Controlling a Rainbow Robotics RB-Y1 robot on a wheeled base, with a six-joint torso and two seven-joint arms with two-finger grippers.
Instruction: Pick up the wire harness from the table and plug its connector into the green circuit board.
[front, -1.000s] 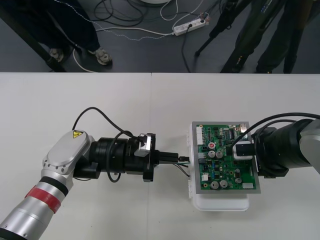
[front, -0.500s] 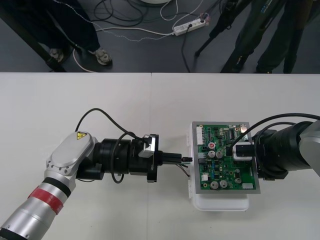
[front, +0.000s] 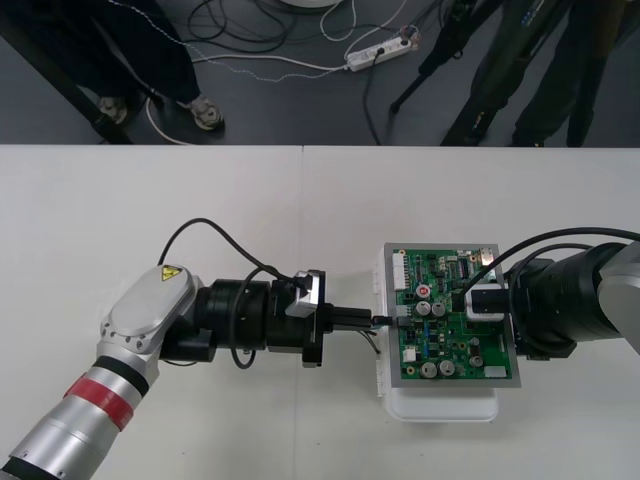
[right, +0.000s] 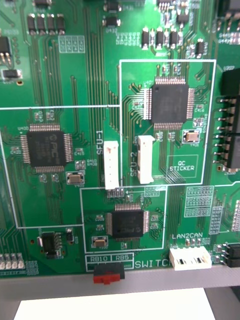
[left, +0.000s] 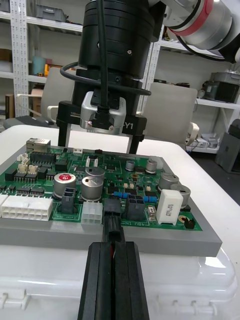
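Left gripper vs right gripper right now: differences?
Black two-finger left gripper: jaws shut on the wire harness's small black plug; black two-finger right gripper: jaws wide apart. Left lies level at the left edge of the green circuit board; right points down over its right edge. Both are at the board.

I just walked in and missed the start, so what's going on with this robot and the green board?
The left gripper is shut on the harness plug and holds it at a black socket on the edge of the green board that faces it. I cannot tell whether the plug is fully in. The right gripper, open, sits at the board's opposite edge.
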